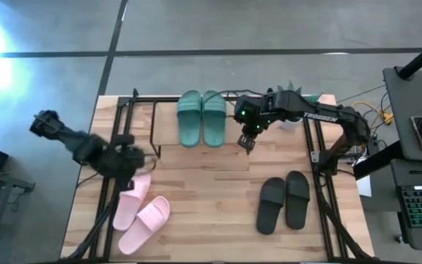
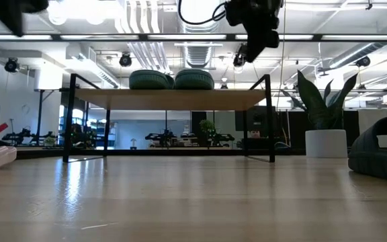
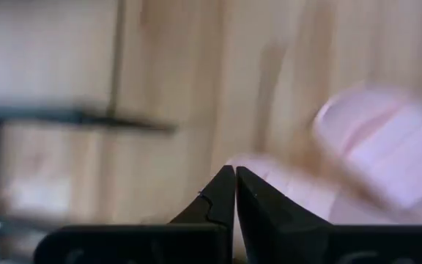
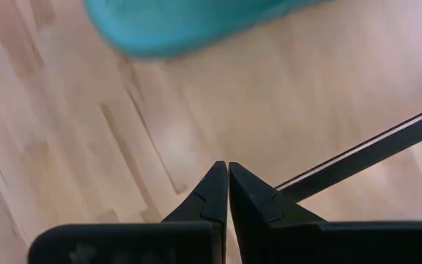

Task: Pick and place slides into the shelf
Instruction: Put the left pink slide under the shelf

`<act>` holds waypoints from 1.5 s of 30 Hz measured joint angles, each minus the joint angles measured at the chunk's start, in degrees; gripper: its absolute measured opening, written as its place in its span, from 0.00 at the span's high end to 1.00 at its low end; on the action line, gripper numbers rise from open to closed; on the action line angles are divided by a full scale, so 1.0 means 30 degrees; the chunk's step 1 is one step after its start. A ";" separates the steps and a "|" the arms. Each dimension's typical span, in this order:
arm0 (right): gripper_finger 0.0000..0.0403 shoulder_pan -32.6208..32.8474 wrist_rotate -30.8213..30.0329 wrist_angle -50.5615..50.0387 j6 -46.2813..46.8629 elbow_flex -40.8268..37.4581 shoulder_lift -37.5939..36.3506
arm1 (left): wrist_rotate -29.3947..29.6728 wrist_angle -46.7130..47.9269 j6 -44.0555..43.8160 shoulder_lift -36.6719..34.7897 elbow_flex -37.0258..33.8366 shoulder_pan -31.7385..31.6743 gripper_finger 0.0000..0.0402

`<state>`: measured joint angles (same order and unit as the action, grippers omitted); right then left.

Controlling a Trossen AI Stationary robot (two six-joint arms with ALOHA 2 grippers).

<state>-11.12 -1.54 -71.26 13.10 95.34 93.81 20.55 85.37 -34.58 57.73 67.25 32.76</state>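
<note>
Already the green pair (image 1: 201, 117) sits on the shelf (image 1: 269, 158) top; the pink pair (image 1: 141, 209) and black pair (image 1: 284, 202) lie on the table; the left gripper (image 1: 127, 161), fingers closed and empty, hovers by the pink pair, apparently next; it must open, then descend; the right gripper (image 1: 246, 141) hangs closed and empty beside the green pair.

My overhead camera looked down at a slant; my low one faced level across the counter (image 2: 180, 202), both sharing the shelf (image 1: 152, 110).
</note>
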 joint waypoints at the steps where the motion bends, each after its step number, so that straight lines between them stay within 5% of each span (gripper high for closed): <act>1: 0.98 0.0164 0.0000 0.0000 0.0000 -0.0325 -0.0017 | 0.0447 0.1315 -0.1290 0.0288 0.0119 0.1043 1.00; 12: 0.98 0.0744 0.0022 0.3040 0.0145 -0.4527 -0.2225 | -0.0497 0.0472 -1.4047 0.4117 -0.0043 0.9241 1.00; 17: 0.98 0.0613 0.0029 0.4513 0.0131 -0.5343 -0.3140 | -0.2672 -0.0140 -1.4421 0.7583 -0.0306 1.0136 0.98; 22: 0.98 0.0613 0.0592 0.4544 0.0046 -0.5351 -0.3446 | -0.2872 -0.0209 -1.6252 1.0176 -0.0310 1.0151 0.81; 32: 0.98 0.0628 0.1722 0.4590 0.0892 -0.5336 -0.3479 | -0.2714 0.1490 -1.7340 1.0671 -0.0448 0.9956 0.47; 38: 0.98 0.0765 0.1661 0.4807 0.1144 -0.5336 -0.3479 | -0.1503 -0.0544 -1.6387 1.0649 -0.2317 0.9948 0.45; 45: 0.98 0.0796 0.1654 0.5563 0.1656 -0.5336 -0.3479 | -0.1262 0.0599 -1.6316 1.0481 -0.5416 0.9582 0.45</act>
<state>-8.73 3.42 -54.57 18.07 79.33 83.37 16.76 87.16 -83.53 89.18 51.00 61.51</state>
